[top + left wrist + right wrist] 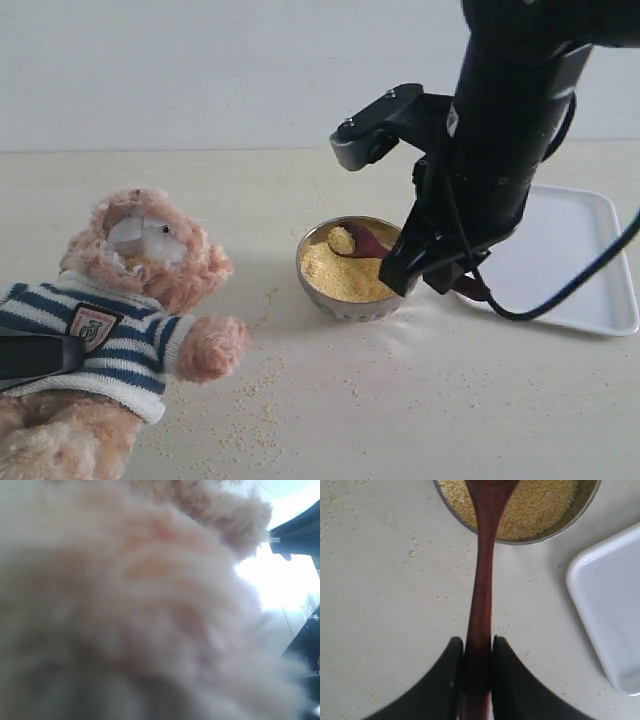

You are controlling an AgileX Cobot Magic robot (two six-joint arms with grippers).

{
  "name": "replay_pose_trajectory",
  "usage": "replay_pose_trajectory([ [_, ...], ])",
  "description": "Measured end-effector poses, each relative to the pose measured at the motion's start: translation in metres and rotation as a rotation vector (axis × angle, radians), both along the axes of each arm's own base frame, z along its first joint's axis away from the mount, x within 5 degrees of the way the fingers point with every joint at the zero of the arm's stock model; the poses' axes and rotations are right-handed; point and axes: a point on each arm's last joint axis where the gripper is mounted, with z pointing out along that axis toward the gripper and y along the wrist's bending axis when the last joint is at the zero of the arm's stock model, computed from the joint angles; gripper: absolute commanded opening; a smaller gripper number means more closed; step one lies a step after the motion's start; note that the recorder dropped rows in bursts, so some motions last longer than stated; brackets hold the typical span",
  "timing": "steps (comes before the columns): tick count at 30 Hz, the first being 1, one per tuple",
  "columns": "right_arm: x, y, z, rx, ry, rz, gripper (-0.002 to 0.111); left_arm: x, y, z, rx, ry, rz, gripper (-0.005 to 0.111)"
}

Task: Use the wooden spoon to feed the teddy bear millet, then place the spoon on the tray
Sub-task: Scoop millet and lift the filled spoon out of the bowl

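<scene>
Exterior view: the teddy bear [140, 300] leans at the left of the table [400, 400]. The left gripper [45, 357] lies across its sweater, and I cannot tell if it grips. The right gripper [425, 265] clamps the wooden spoon [365, 240], whose tip is above the millet [340, 280] in the metal bowl [350, 308], beside the tray [570, 260].

Left wrist view: mostly blurred fur.

Right wrist view: both fingers [440, 680] pinch the spoon's handle.

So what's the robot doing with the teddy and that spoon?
It's feeding time. The right gripper pinches the wooden spoon by its handle, its tip held above the millet in the metal bowl. The left gripper holds the teddy bear by its striped sweater. Some millet is spilled on the table, and the tray sits beside the bowl.
</scene>
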Motion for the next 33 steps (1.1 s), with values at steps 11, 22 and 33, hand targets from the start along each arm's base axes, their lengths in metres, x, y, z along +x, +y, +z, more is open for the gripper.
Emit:
replay_pose_trajectory([
  [11,-0.024,-0.020,0.004,0.269,0.043,-0.044,0.001,0.000,0.000,0.000,0.000,0.000,0.000,0.005],
  [22,-0.025,-0.035,0.010,0.266,0.066,-0.082,0.001,0.000,0.000,0.000,0.000,0.000,0.000,0.005],
  [33,-0.051,-0.028,0.030,0.288,0.043,0.022,0.001,0.000,0.000,0.000,0.000,0.000,0.000,0.005],
])
